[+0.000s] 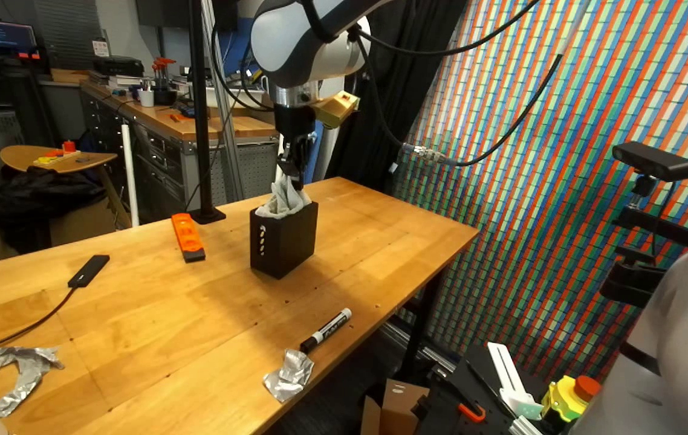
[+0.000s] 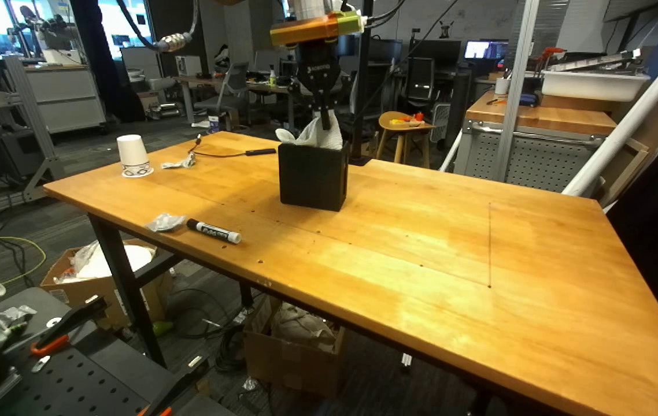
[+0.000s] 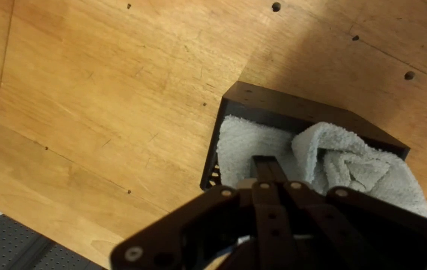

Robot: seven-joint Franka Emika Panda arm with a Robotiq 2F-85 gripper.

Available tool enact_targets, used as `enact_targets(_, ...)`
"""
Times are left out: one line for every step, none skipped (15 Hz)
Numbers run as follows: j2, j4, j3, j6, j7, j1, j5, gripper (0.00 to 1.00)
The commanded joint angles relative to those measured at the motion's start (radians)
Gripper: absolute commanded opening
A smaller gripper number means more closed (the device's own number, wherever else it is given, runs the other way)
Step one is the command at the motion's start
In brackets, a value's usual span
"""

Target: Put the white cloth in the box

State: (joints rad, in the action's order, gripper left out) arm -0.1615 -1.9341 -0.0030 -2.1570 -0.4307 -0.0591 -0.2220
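Observation:
The black box [image 1: 292, 244] stands upright on the table; it also shows in an exterior view [image 2: 311, 178] and in the wrist view [image 3: 292, 105]. The white cloth [image 3: 247, 138] is bunched in the box's open top. Part of the cloth rises above the rim in both exterior views [image 1: 280, 202] [image 2: 309, 136]. In the wrist view some of it hangs over the box's right end. My gripper [image 3: 266, 159] points down over the box, its fingers together and its tips at the cloth [image 2: 325, 122]. No cloth shows between the fingers. The cloth inside the box is mostly hidden.
An orange level [image 1: 187, 237] and a black pole [image 2: 361, 86] are near the box. A marker [image 1: 326, 329] and crumpled foil [image 1: 288, 374] lie by the table edge. A white cup [image 2: 132, 155] and a cabled black device [image 1: 89, 270] are farther along.

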Motion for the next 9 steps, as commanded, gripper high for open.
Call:
enact_targets(-0.084,0.075,0.009,0.004,-0.052,0.0,0.046,0.0)
enact_targets(-0.102,0.082,0.012,0.008,-0.059,-0.002,0.056,0.0)
enact_targets(-0.122,0.086,0.016,0.01,-0.071,-0.005,0.072,0.0)
enact_targets(-0.144,0.091,0.019,0.014,-0.075,-0.006,0.08,0.0)
enact_targets(-0.164,0.094,0.022,0.012,-0.08,-0.008,0.087,0.0)
enact_targets(-0.181,0.094,0.023,0.009,-0.084,-0.008,0.088,0.0)
enact_targets(-0.201,0.095,0.024,0.006,-0.083,-0.009,0.086,0.0)
enact_targets(-0.216,0.096,0.026,0.006,-0.087,-0.011,0.088,0.0)
enact_targets(-0.233,0.094,0.028,0.005,-0.088,-0.015,0.095,0.0)
